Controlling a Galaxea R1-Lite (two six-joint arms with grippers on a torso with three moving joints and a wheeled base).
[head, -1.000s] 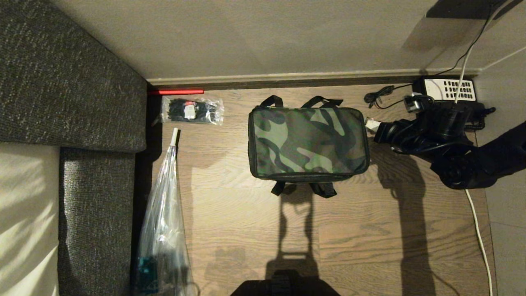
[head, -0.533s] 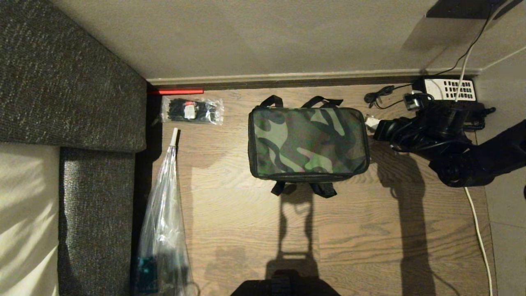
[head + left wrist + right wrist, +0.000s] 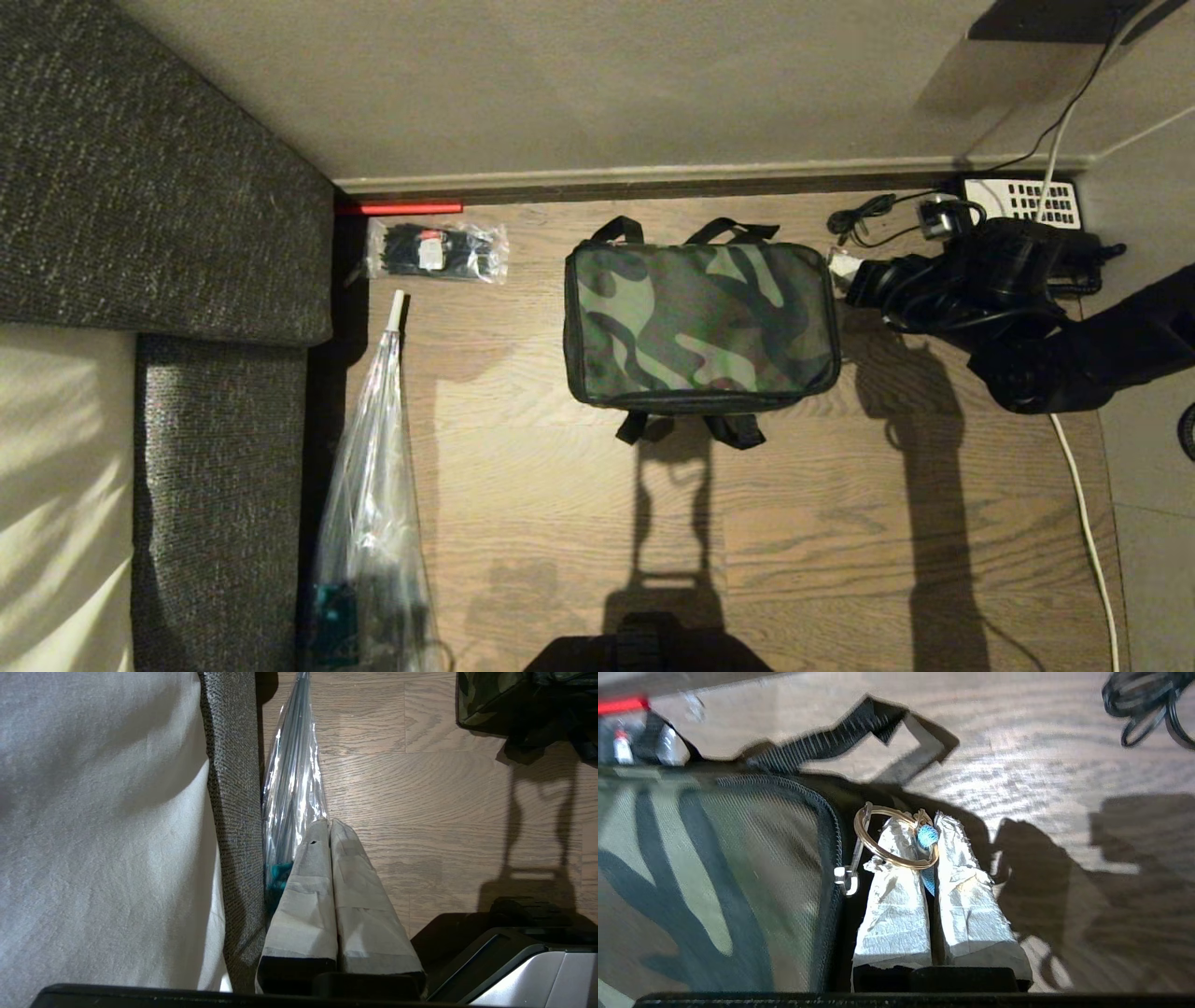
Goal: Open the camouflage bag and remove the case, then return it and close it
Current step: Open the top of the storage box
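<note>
On the wooden floor (image 3: 579, 523) near the wall sits the camouflage bag (image 3: 700, 322), soft and zipped. At its right end, right end effector (image 3: 920, 833) pinched shut on the zipper's brass ring (image 3: 896, 837), the best handhold. Left end effector (image 3: 329, 826) parked, closed.

No legible text, brand, number or sign is found in any view. The small packet (image 3: 437, 251) on the floor carries a red-and-white label, its print unreadable. The telephone's white keypad (image 3: 1024, 199) shows dark keys; no characters can be made out.
</note>
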